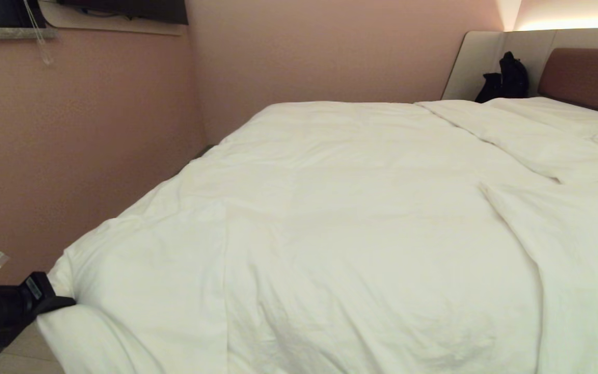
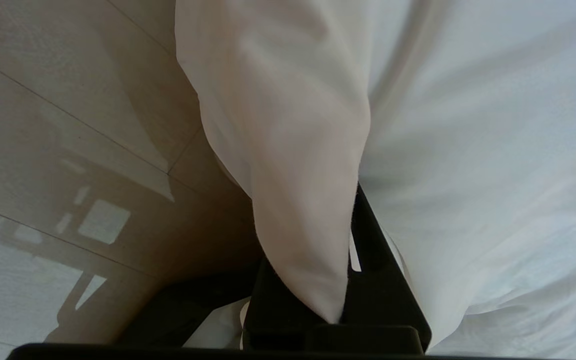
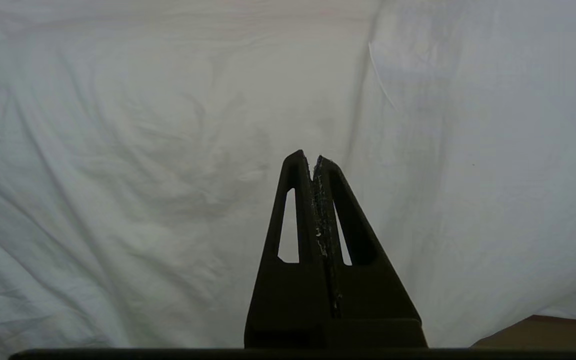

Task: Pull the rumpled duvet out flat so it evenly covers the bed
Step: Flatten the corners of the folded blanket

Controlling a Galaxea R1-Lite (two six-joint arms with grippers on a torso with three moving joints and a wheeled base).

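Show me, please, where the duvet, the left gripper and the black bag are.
duvet (image 1: 361, 234): head view, its broad middle.
left gripper (image 1: 63, 301): head view, fingertips at the duvet's corner.
black bag (image 1: 509, 78): head view, its body.

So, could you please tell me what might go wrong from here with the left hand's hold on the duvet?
1. The left hand pinches only a thin fold of the duvet; it may slip free under tension.
2. That corner hangs off the bed toward the floor, so it might drag there.

place: bedroom | cues: bed (image 1: 486, 78) with brown headboard (image 1: 587, 78), white duvet (image 1: 356, 234), pink walls (image 1: 81, 130)
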